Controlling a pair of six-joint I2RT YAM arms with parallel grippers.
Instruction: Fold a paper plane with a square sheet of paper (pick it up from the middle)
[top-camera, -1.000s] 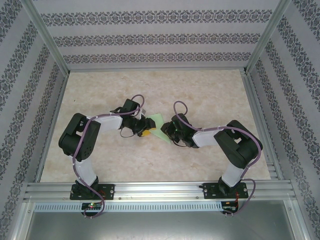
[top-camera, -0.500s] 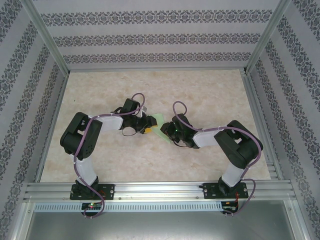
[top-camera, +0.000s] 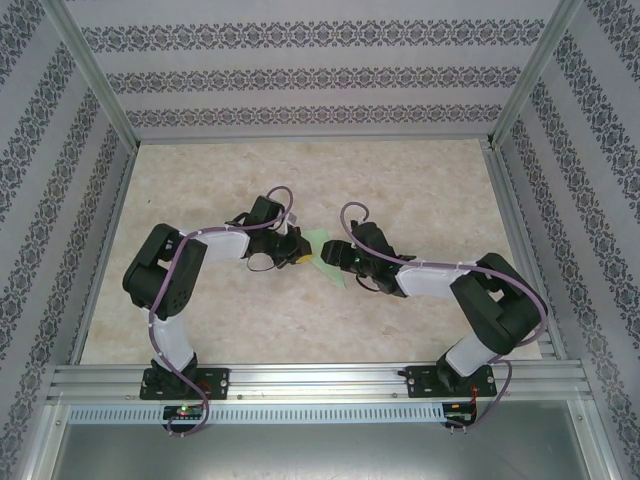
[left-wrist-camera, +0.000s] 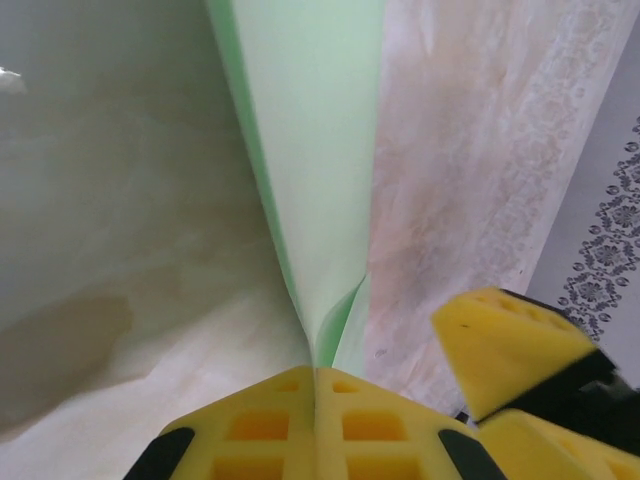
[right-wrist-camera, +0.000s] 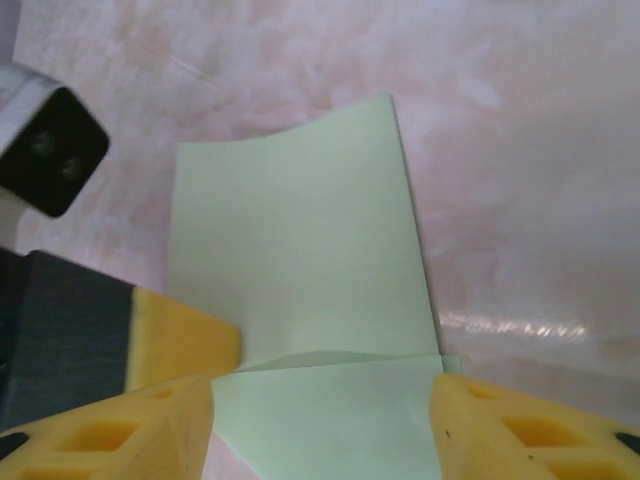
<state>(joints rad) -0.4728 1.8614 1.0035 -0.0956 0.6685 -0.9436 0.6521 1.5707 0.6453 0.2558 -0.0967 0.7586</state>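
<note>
Beige marbled tabletop (top-camera: 300, 320), grey floral-striped walls (top-camera: 300, 78). Thin pale green folded paper sheet (right-wrist-camera: 300, 250), smooth with a crease, sits at the tabletop middle between both arms. Left gripper (left-wrist-camera: 315, 375) has its yellow gridded pads (left-wrist-camera: 270, 425) pinched tight on the sheet's folded edge. Right gripper (right-wrist-camera: 325, 400) jaws are spread wide, straddling the paper without gripping it.

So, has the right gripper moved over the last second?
Yes. The right gripper has crept slightly left and away from the rail at the table's near edge, closing on the left gripper pinching the green paper.
</note>
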